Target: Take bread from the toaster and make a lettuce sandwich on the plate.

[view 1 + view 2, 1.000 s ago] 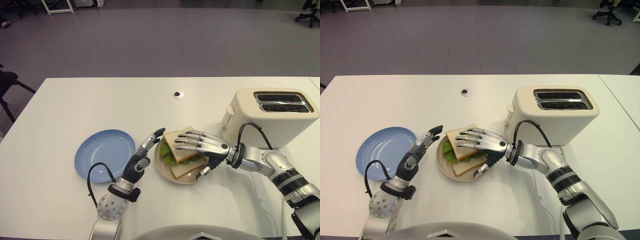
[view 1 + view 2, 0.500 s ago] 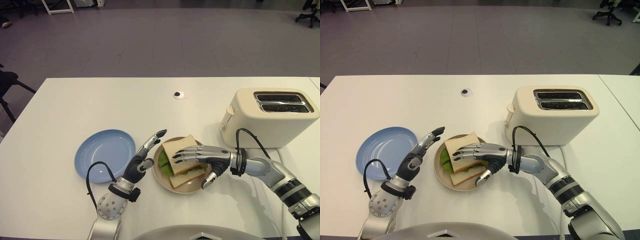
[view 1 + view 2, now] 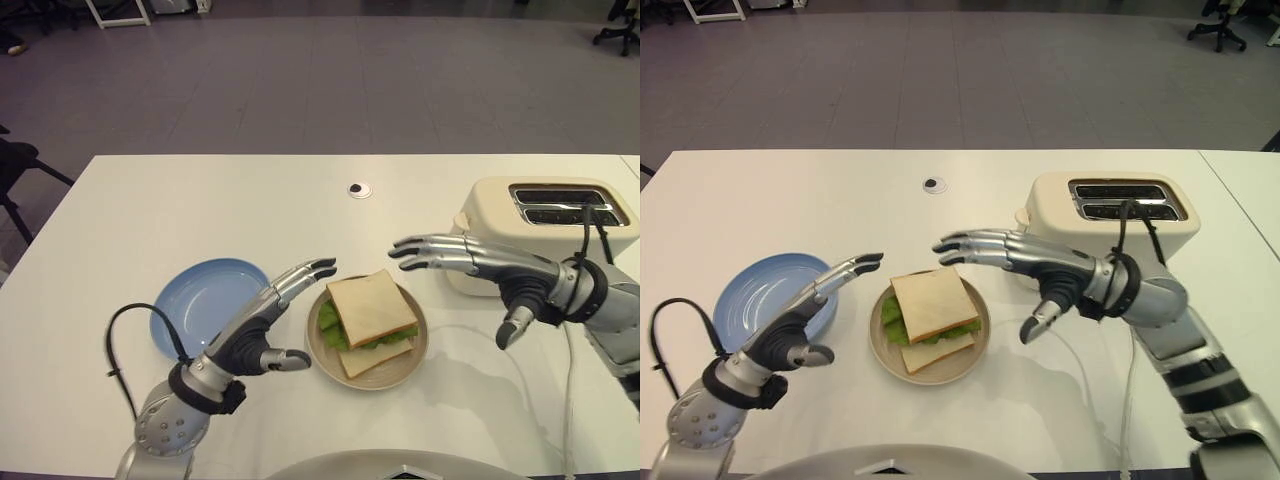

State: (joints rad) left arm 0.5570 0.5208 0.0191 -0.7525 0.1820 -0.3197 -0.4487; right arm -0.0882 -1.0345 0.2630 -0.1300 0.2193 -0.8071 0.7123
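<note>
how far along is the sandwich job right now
Done, it seems: the sandwich sits on the plate, lettuce showing between two bread slices, and the toaster slots look dark and unfilled. In hand: nothing; the left robot hand beside the plate and the right robot hand raised in front of the toaster are both open. Left: apparently only pulling the arms back.

Qty: 1 blue plate (image 3: 205, 300), 1 tan plate (image 3: 416, 345), 1 toaster (image 3: 490, 202), 1 sandwich (image 3: 370, 308).
</note>
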